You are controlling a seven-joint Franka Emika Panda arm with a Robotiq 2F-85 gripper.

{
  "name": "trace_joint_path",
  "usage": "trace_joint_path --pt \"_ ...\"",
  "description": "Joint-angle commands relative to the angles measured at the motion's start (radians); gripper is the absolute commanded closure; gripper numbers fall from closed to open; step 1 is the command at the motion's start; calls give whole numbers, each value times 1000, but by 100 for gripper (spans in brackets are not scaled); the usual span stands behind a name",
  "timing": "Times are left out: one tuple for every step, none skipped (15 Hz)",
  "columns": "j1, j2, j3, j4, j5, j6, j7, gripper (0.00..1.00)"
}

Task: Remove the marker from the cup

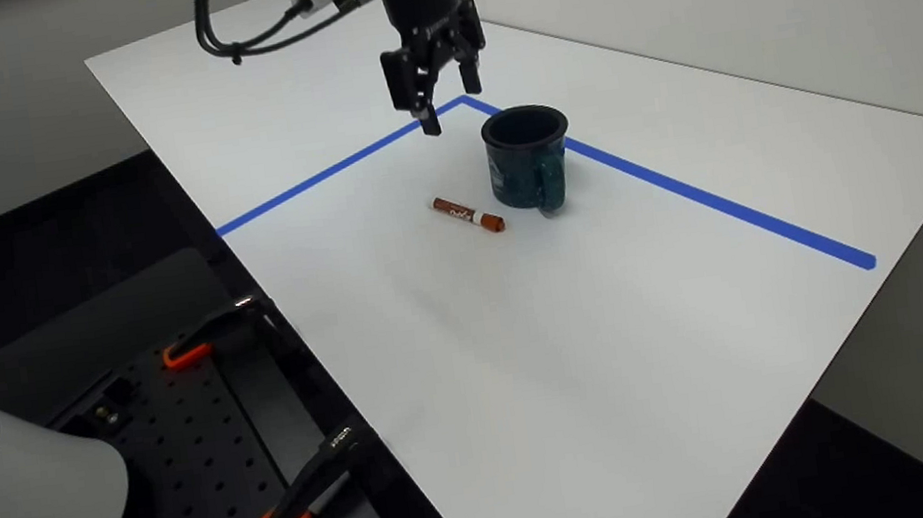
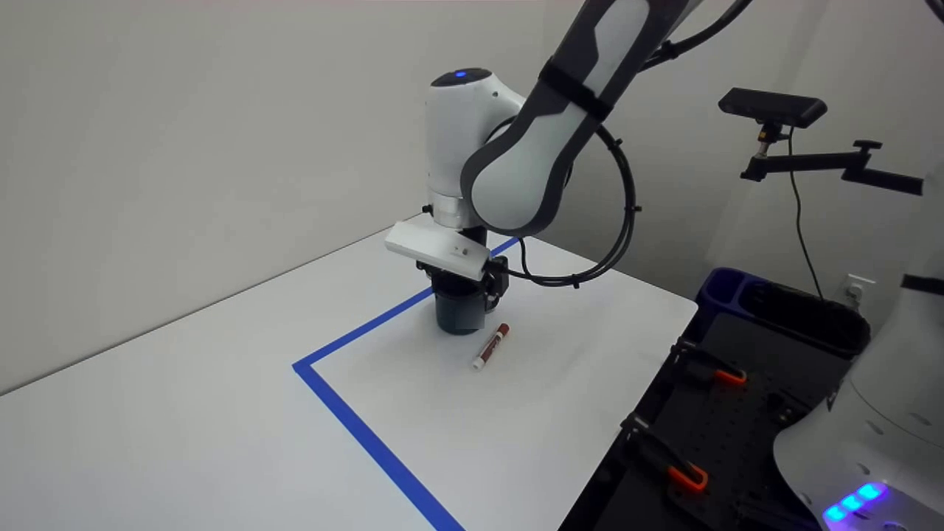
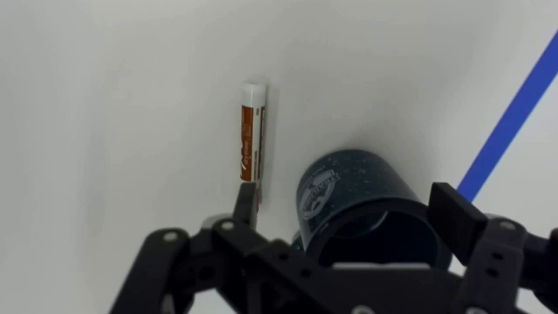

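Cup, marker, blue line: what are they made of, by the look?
Cup: glazed ceramic or enamelled metal, can't tell which; speckled wall, glint inside. Marker: probably plastic; smooth white end, printed brown barrel. Blue line: likely matte tape; flat, uniform colour, straight edges.

White table (image 1: 583,368) by a gray wall (image 1: 749,7)

In an exterior view, the wall is at two o'clock and the dark floor (image 1: 863,465) at four. In an exterior view, a dark blue bin (image 2: 737,299) sits at three o'clock, with a white socket (image 2: 860,283) near it. The light is soft.
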Motion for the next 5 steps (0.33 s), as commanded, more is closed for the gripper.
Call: trace_joint_path --pt "-39 -147 50 -58 12 -55 -57 0" --pt "-51 -168 63 -60 18 -66 -68 0" --pt "-65 -182 78 -59 30 -76 -87 0" --pt "-77 -194 92 -58 40 -88 -104 0" --pt "-88 -203 103 -56 49 -94 -122 0"
